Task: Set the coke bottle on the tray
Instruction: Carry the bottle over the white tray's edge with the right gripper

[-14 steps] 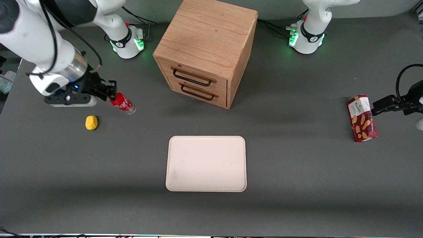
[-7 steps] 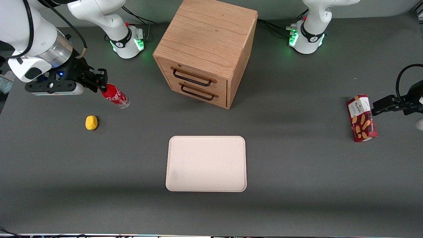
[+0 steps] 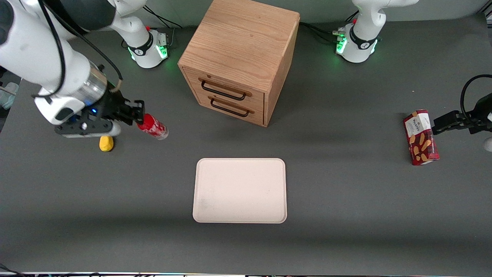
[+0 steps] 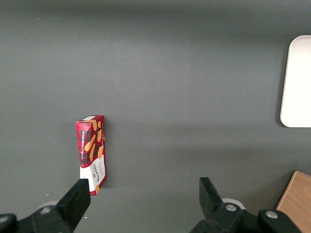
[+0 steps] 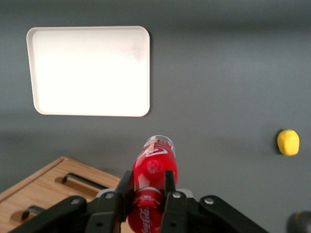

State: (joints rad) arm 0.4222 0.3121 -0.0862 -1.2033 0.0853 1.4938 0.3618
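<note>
The tool (image 3: 139, 114) was clamped on the coke bottle (image 3: 153, 127), holding it tilted above the counter (image 3: 346, 200), near the wooden cabinet (image 3: 240, 57). A yellow lump (image 3: 106, 143) lay just beside the tool. The tray (image 3: 240, 190) sat nearer the front camera than the cabinet.

Dark grey table (image 3: 346, 215) w/ tray (image 3: 240, 190) nr front camera, wooden drawer cabinet (image 3: 240, 61) farther back, yellow lump (image 3: 106, 143), red biscuit box (image 3: 421, 137). Gripper (image 3: 139, 115) above table, clamping coke bottle (image 3: 153, 126).
</note>
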